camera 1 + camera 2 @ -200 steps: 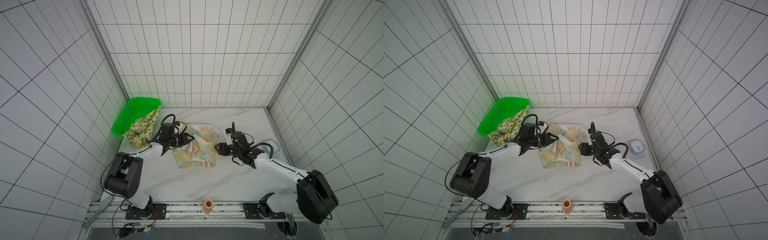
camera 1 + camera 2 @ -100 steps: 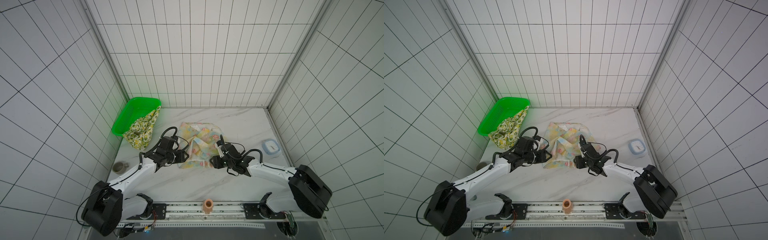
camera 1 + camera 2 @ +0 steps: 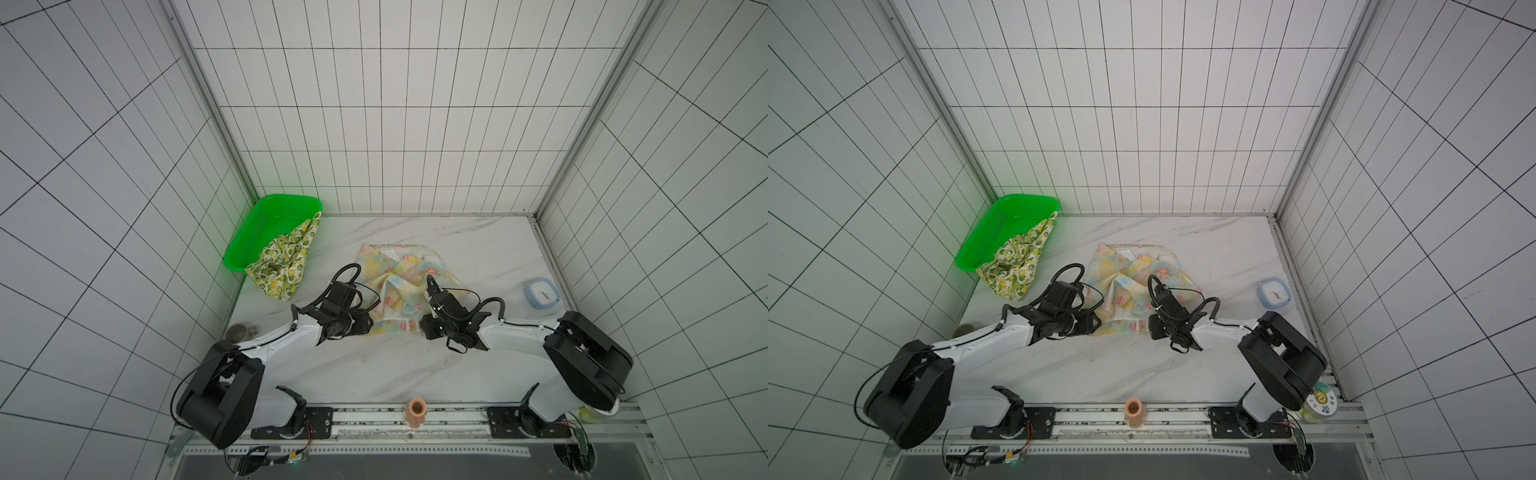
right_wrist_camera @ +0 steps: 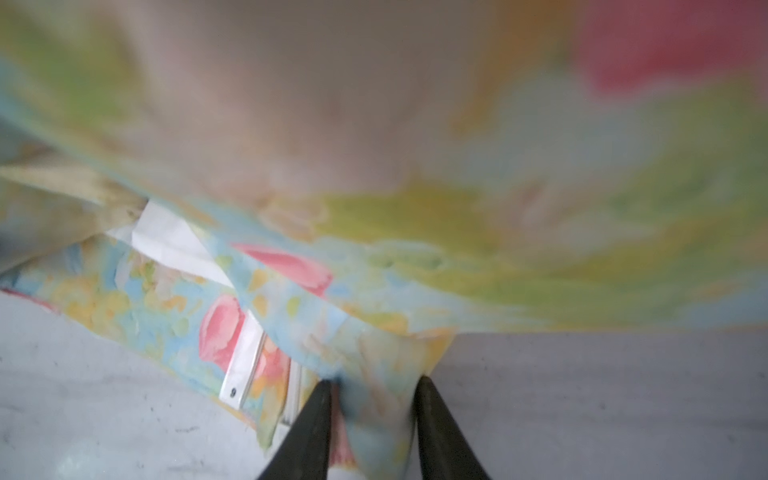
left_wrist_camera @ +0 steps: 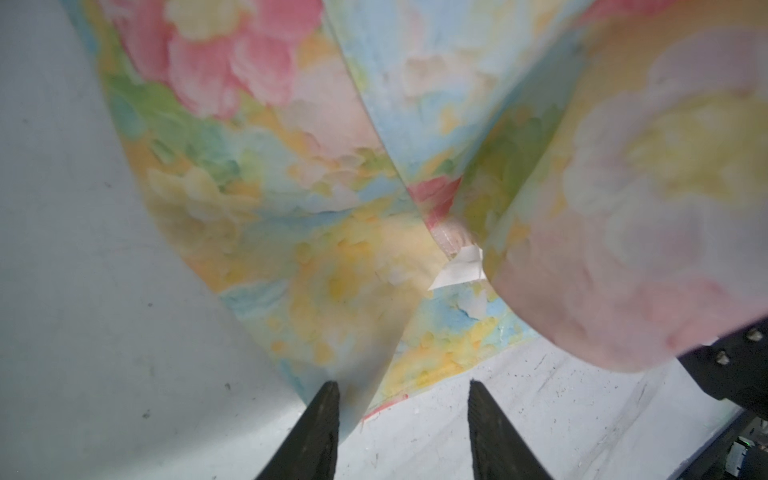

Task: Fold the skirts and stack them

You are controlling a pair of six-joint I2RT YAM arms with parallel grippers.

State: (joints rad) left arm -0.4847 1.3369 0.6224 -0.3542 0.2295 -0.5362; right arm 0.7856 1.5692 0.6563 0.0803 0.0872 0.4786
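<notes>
The pastel flowered skirt [image 3: 399,282] [image 3: 1133,274] lies crumpled mid-table. My left gripper [image 3: 370,326] [image 3: 1094,322] is at its near left corner. In the left wrist view this gripper [image 5: 401,384] stands open, a cloth edge [image 5: 361,374] lying against one finger. My right gripper [image 3: 422,332] [image 3: 1150,328] is at the near right corner. In the right wrist view it [image 4: 374,382] is closing on a bunched fold of the pastel skirt [image 4: 374,357]. The lemon-print skirt [image 3: 282,266] [image 3: 1013,266] hangs half out of the green basket [image 3: 257,232] [image 3: 988,232].
A pale blue square clock [image 3: 542,293] [image 3: 1276,295] lies by the right wall. A grey mug [image 3: 239,332] stands at the left edge behind my left arm. A peach cylinder [image 3: 416,411] stands on the front rail. Tiled walls close in three sides.
Both grippers have moved toward the front of the table along the pastel skirt to its near edge. The right gripper's jaws have narrowed onto the cloth; the left's width is unchanged.
</notes>
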